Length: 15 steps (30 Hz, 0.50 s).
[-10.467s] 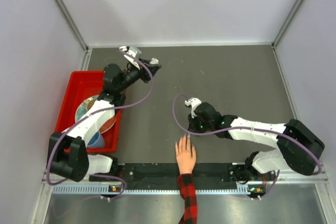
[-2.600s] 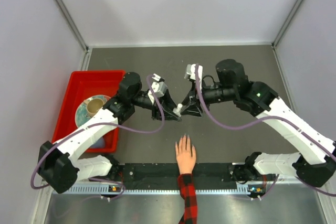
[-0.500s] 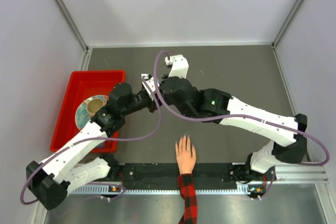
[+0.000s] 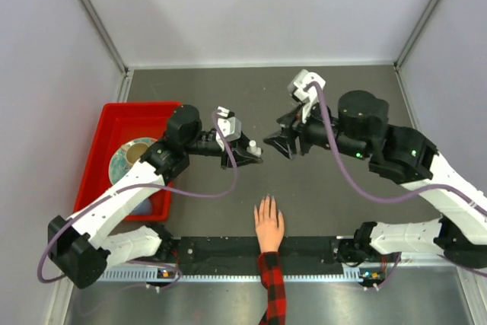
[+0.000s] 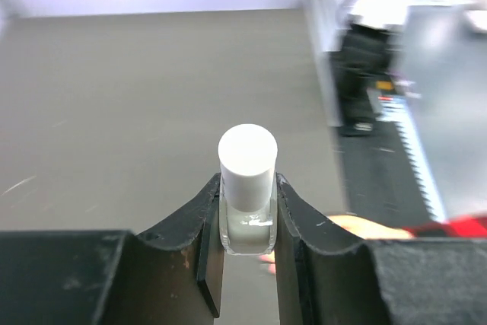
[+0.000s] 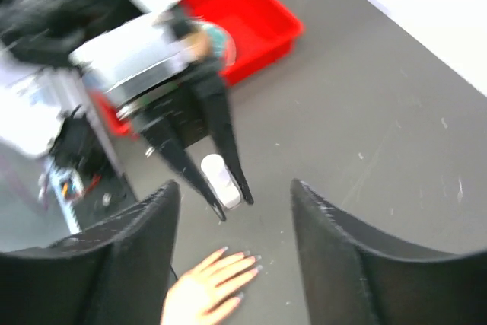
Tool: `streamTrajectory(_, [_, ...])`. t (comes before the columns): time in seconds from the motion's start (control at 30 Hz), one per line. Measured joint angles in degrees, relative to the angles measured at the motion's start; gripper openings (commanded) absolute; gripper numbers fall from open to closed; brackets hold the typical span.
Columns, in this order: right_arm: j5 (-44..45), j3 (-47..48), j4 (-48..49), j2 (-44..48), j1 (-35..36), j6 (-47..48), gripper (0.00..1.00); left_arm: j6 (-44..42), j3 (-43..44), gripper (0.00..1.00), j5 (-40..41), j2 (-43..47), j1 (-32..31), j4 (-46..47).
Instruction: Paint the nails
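A light-skinned hand (image 4: pixel 268 226) in a red-and-black plaid sleeve (image 4: pixel 272 288) lies flat at the near edge, fingers pointing away. Its nails (image 6: pixel 255 267) show as small greyish tips in the right wrist view. My left gripper (image 4: pixel 257 157) is shut on a small clear glass bottle (image 4: pixel 251 145) with a white cap (image 5: pixel 247 154), held above the table just beyond the hand (image 5: pixel 364 225). My right gripper (image 4: pixel 275 144) stands open and empty, facing the bottle (image 6: pixel 221 180) from the right with a small gap. Its jaws frame the hand (image 6: pixel 205 287) below.
A red bin (image 4: pixel 99 131) holding a bowl and dishes sits at the left (image 6: pixel 251 20). A black rail (image 4: pixel 221 253) runs along the near edge by the arm bases. White walls close the table on three sides.
My right arm has drawn back to the right, away from the left gripper and bottle, and its jaws have opened. The left gripper still holds the capped bottle.
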State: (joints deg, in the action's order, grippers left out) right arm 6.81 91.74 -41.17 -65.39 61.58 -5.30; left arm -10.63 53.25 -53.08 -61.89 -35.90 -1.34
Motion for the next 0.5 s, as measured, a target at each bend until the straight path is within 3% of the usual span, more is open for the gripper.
streamTrajectory(0.13, [-15.41,-1.38,-1.6,2.19,-3.72,8.13,0.59,0.74,1.97,0.0,-10.03,-2.91,0.0,-1.27])
streamTrajectory(0.27, [-25.27,-3.02,-3.34,0.28,-4.28,14.56,0.55,3.02,3.78,0.0,-18.67,-6.25,0.0,-1.81])
streamTrajectory(0.4, [-30.18,-3.26,-3.87,-3.87,-4.37,18.25,0.43,4.5,3.93,0.0,-22.18,-7.54,-0.02,-2.45])
streamTrajectory(0.5, [-31.85,-3.19,-4.04,-6.1,-4.52,20.26,0.4,4.85,3.96,0.0,-23.52,-7.5,-0.02,-2.58])
